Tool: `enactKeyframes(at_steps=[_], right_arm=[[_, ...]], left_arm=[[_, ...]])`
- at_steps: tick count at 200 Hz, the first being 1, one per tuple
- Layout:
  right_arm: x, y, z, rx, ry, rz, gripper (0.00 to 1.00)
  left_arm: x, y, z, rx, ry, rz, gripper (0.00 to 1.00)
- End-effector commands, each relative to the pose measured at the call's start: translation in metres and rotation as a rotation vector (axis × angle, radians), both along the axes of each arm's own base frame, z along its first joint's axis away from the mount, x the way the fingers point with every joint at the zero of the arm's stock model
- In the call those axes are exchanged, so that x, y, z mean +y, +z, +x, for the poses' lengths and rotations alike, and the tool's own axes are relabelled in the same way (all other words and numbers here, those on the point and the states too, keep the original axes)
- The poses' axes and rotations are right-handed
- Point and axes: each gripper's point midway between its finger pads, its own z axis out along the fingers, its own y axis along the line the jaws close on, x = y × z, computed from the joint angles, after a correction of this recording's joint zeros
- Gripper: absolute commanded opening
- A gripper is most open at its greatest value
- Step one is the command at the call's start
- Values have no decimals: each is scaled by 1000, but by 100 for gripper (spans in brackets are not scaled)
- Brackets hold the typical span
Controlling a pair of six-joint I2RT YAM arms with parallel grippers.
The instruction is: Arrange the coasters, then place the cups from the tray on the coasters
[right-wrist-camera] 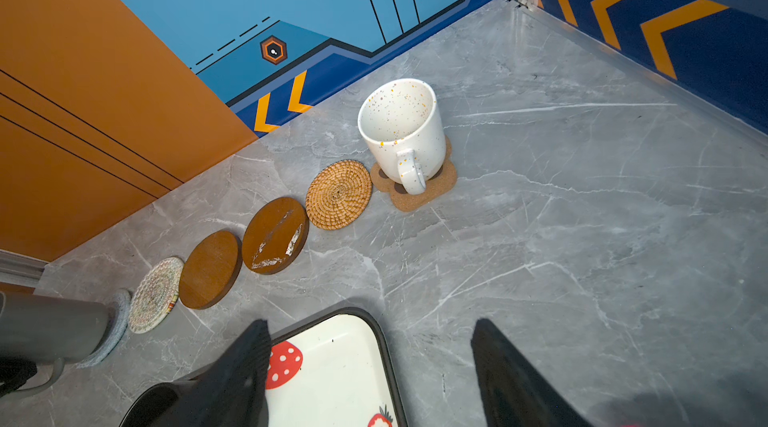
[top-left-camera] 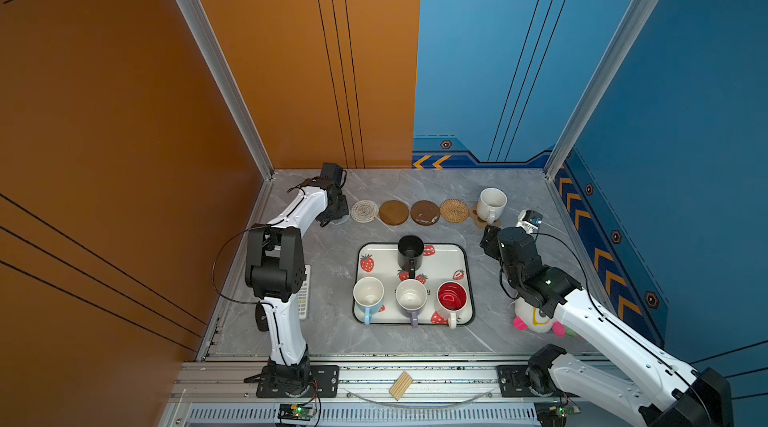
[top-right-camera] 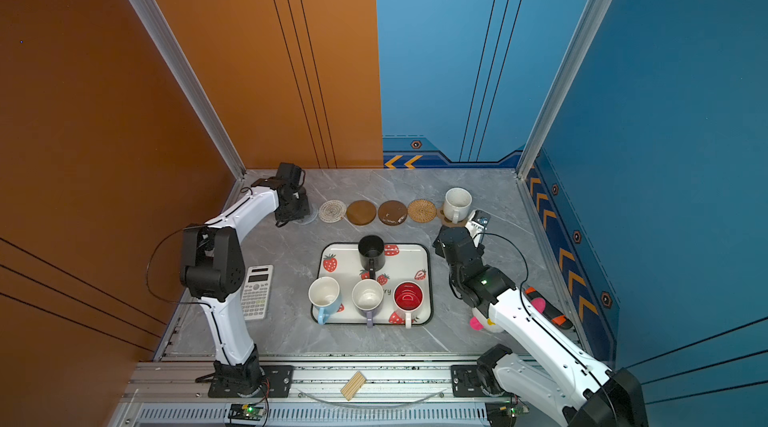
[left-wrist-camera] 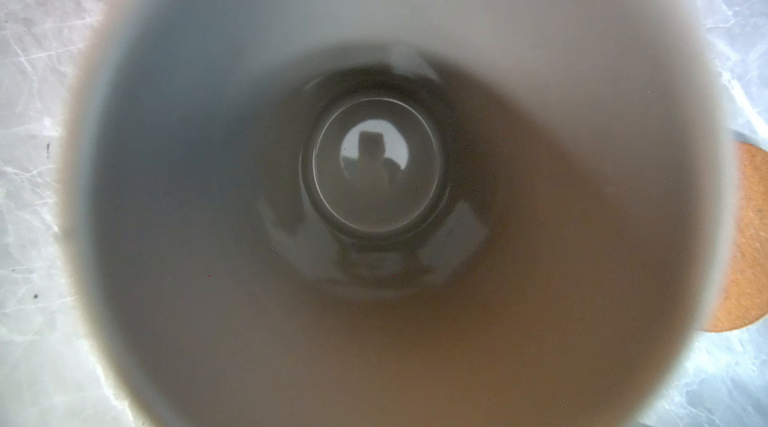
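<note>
Four mugs stand on the tray (top-left-camera: 384,252): the black mug (top-left-camera: 410,252) at its far edge, and the blue mug (top-left-camera: 368,294), lilac mug (top-left-camera: 411,296) and red mug (top-left-camera: 452,298) along its near edge. The coaster row runs beyond the tray's far edge. Past the tray's far right corner the speckled mug (top-left-camera: 491,204) sits on the paw coaster (right-wrist-camera: 415,200). The cream coaster (top-left-camera: 365,211), brown discs (top-left-camera: 393,213) and rattan coaster (top-left-camera: 454,210) lie bare.

Past the tray's far left corner the left claw (top-left-camera: 332,220), narrow, holds the grey mug (right-wrist-camera: 50,321) at its handle side. The grey coaster (right-wrist-camera: 118,321) peeks out beneath the mug, but I cannot tell whether the base touches it. The left wrist view looks straight down into the mug, so it seems about upright. The right claw (right-wrist-camera: 372,323) stands wide and empty just past the tray's far right corner, by the speckled mug.

The step in hand looks like setting the grey mug down. Lower it straight, keep the base flat and centred on the mat, and open only once the weight rests there. Then lift clear of the handle with no sideways pull, since the light woven mat could slide into the cream coaster just beside it. Keep the right claw off the black mug until the left arm is away.
</note>
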Motion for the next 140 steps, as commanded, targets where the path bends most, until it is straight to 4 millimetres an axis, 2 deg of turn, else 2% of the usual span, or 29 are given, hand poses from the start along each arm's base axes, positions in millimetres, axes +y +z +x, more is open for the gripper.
enactKeyframes(at_steps=[1,140], right_arm=[[0,-5,1,10,-4,13,75],[2,-6,1,14,5,19,75]], left_arm=[[5,18,26,-96,10,12,0],[2,7,25,-72,3,-17,1]])
